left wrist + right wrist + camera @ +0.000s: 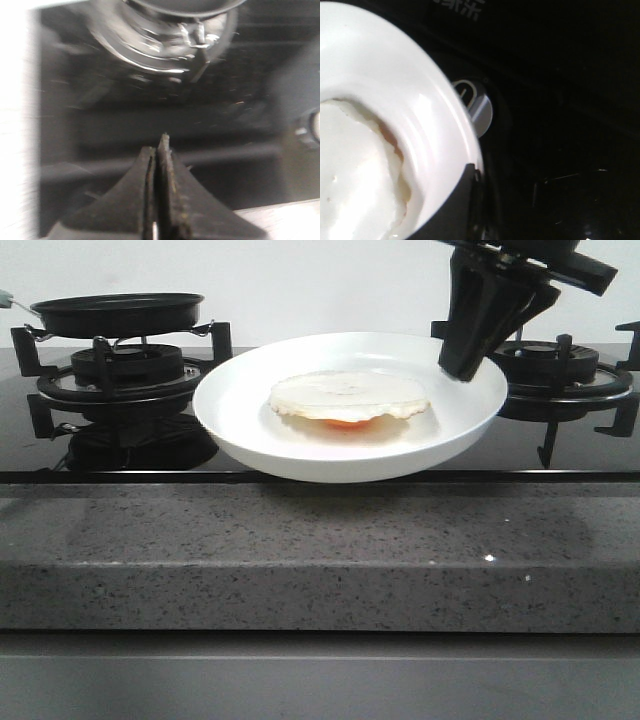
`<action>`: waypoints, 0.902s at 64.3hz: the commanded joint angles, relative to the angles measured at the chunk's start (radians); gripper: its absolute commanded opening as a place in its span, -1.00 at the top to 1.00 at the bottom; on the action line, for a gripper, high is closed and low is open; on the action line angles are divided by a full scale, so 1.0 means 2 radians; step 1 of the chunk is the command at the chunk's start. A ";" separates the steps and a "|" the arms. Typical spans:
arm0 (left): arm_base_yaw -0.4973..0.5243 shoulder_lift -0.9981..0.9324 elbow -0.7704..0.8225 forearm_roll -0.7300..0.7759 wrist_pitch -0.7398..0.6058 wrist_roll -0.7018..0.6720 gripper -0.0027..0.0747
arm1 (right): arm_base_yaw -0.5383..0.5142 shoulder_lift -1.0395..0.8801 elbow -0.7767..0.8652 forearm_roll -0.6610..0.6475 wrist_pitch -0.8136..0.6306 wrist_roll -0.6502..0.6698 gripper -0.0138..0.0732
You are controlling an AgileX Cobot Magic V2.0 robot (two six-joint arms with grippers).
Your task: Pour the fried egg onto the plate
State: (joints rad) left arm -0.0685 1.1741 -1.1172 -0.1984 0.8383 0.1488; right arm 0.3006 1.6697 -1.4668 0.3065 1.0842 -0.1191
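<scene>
The white plate [240, 410] sits between the two burners, over the front of the black hob. On it lies the fried egg [348, 396], flat and creamy white, with orange showing under its near edge. My right gripper [463, 368] comes down from above onto the plate's right rim. In the right wrist view its fingers [470, 200] clamp that rim of the plate [435, 130], one inside and one outside, with the fried egg [355, 170] close by. My left gripper [159, 150] is shut and empty, and does not show in the front view.
The black frying pan [118, 312] rests empty on the left burner [125, 370]; its rim [185, 4] shows in the left wrist view. A second burner [560, 375] stands at the right. A silver knob [480, 112] lies beside the plate. The grey stone counter edge [320, 550] runs along the front.
</scene>
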 commanded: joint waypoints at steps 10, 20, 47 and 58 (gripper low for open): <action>-0.049 -0.118 0.060 0.038 -0.115 -0.032 0.98 | 0.001 -0.026 -0.011 0.008 -0.010 -0.003 0.82; -0.064 -0.195 0.127 0.033 -0.181 -0.032 0.98 | 0.001 -0.026 -0.011 0.008 -0.010 -0.003 0.82; -0.068 -0.412 0.317 0.033 -0.317 -0.031 0.98 | 0.001 -0.026 -0.011 0.008 -0.010 -0.003 0.82; -0.068 -0.467 0.362 0.033 -0.342 -0.031 0.98 | 0.001 -0.026 -0.011 0.008 -0.011 -0.003 0.82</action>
State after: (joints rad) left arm -0.1956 0.2676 -0.3921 -0.1236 0.2640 0.0956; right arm 0.3006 1.6697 -1.4668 0.3065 1.0842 -0.1191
